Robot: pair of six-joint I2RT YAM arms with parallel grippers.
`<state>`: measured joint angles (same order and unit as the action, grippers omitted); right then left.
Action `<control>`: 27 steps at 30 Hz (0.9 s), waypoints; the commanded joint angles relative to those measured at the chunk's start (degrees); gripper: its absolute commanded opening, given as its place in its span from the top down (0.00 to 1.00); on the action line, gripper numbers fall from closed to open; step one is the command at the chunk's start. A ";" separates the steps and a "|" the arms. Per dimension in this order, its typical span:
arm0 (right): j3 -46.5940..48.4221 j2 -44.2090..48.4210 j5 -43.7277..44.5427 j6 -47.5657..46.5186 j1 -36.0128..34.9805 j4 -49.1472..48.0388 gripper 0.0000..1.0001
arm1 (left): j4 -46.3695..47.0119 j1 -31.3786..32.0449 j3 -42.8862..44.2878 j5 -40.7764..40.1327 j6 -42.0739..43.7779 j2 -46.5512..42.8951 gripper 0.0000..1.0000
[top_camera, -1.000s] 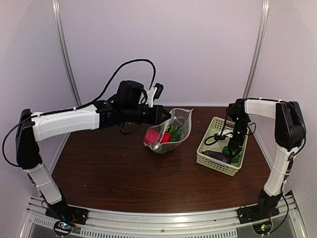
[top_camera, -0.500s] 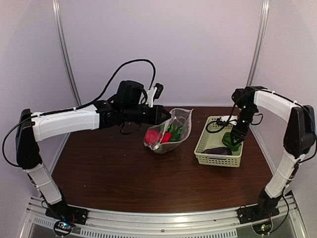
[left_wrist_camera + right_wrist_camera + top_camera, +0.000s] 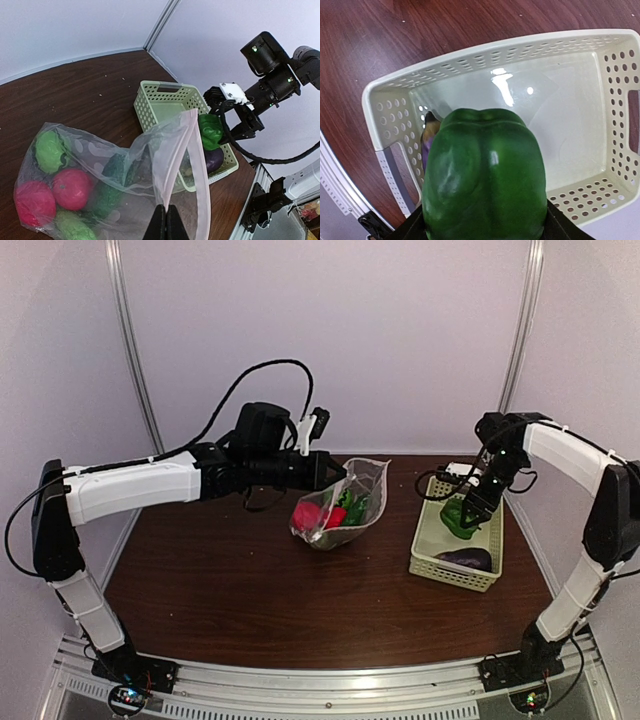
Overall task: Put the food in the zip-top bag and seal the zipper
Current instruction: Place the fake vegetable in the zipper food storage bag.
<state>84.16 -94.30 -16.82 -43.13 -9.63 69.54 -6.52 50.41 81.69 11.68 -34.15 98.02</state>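
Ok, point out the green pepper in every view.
Top external: green pepper at right, held above the basket.
Left wrist: right of centre, past the bag, by the basket's rim.
Right wrist: fills the lower middle, basket beneath.
Shared landmark: the pale green perforated basket.

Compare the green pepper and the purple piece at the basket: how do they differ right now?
Pose: the green pepper is gripped in the right hand above the basket; the purple piece lies loose on the basket floor.
Colour: the green pepper is glossy green, the purple piece dark.
Shape: the green pepper is blocky and lobed, the purple piece elongated.
Shared: both are toy food outside the zip-top bag.
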 commanded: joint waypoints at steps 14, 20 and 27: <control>3.20 11.82 -22.99 1.15 -12.69 -4.40 0.48 | 2.58 -0.05 0.59 1.79 -1.61 0.50 1.00; 11.07 7.80 -29.09 11.33 -16.59 -10.88 0.49 | 2.79 -0.05 1.57 2.52 -2.15 0.68 1.00; 12.92 3.65 -34.14 17.72 -20.55 -17.88 0.49 | 2.03 -0.10 3.00 2.68 -1.99 0.68 1.00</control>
<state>97.36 -88.97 -46.87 -30.65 -28.10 56.88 -6.07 50.41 82.24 13.37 -35.86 98.19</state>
